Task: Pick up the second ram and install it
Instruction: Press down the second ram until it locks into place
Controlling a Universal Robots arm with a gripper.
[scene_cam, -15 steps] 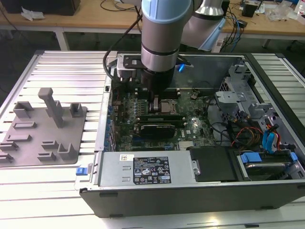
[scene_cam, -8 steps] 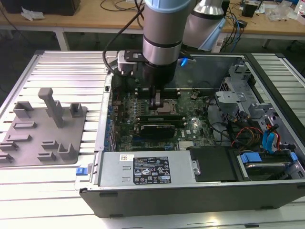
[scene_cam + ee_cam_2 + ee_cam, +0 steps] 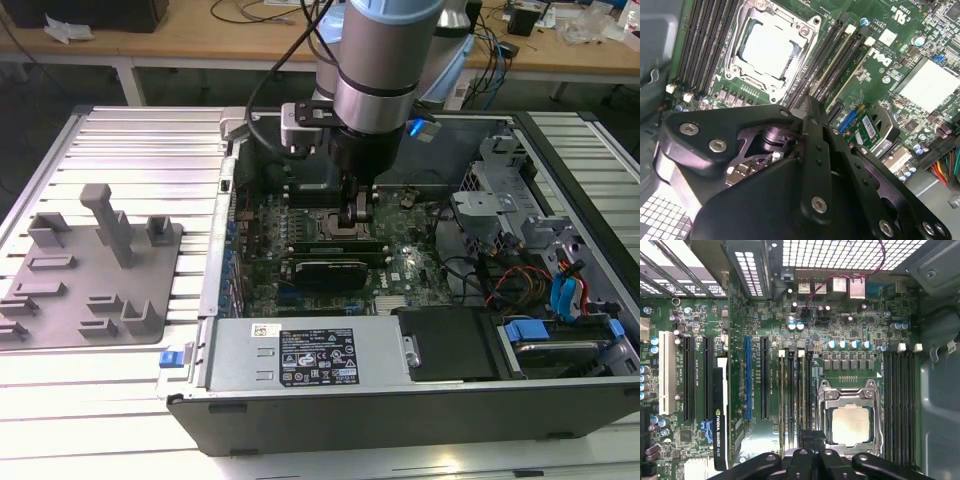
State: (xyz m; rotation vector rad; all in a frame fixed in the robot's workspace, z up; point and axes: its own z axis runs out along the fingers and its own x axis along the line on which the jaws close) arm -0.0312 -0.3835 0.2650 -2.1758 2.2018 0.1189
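At the exterior view's centre, the gripper is closed on nothing; the second ram is judged light, stiff, fragile, best held by its edges.

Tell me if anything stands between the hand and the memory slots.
Nothing visible does. The hand hangs right over the slots beside the socket; the graphics card lies off to one side of them. The hand holds no ram.
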